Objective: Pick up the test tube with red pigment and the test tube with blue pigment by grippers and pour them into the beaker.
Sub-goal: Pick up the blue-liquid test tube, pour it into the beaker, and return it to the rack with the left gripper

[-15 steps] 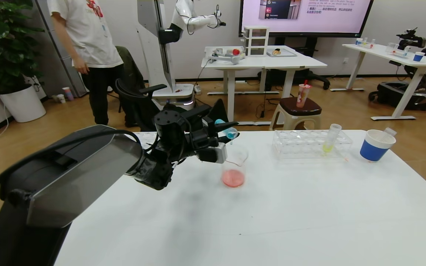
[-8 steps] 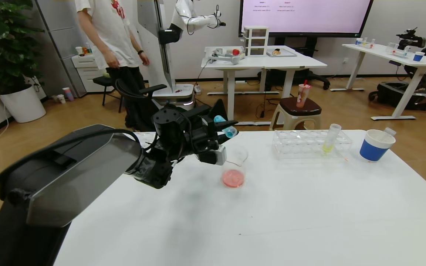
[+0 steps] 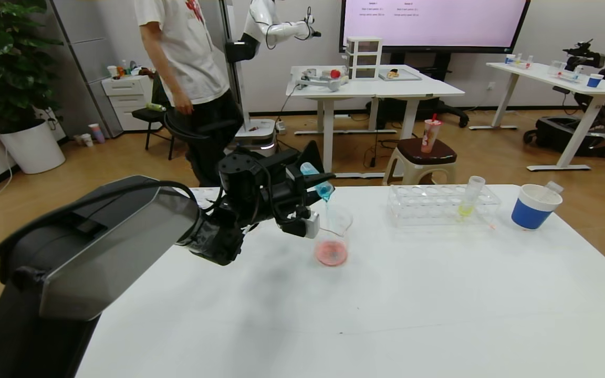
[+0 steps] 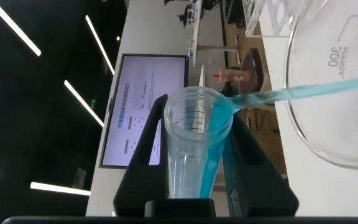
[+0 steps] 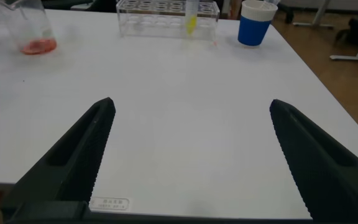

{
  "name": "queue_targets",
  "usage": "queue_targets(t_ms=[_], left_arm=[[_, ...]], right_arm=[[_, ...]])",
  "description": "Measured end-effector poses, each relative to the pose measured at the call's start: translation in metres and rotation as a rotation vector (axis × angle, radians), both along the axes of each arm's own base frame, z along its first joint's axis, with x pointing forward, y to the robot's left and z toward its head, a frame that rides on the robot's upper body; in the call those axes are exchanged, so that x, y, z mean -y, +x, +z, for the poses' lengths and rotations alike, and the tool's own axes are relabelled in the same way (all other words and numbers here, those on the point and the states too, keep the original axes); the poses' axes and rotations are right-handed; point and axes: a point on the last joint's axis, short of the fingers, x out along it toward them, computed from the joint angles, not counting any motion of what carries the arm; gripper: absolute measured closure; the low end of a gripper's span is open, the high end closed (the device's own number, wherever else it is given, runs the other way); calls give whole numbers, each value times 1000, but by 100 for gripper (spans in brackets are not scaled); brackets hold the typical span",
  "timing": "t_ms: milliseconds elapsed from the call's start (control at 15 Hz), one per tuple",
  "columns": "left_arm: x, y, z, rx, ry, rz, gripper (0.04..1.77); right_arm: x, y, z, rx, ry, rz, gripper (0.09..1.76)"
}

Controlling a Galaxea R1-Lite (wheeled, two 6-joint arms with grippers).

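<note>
Tipped further than a moment ago, the test tube with blue pigment (image 3: 317,177), clamped in the left gripper (image 3: 310,185), streams into the beaker (image 3: 332,236) on the bench (image 3: 439,294); drifting sideways could spill it past the rim.

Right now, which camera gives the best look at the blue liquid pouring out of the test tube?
The left wrist view: the blue stream leaves the tube's mouth toward the beaker. The head view shows only a thin trickle beside the left gripper; the right wrist view misses it.
</note>
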Motion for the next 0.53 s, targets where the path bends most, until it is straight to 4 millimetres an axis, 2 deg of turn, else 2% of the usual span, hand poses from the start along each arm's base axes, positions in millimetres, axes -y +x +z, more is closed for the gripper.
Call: queue_targets(t_ms=[533], left_arm=[[0,1,1,119,75,16,131]], right_arm=[[0,0,0,0,0,0,11]])
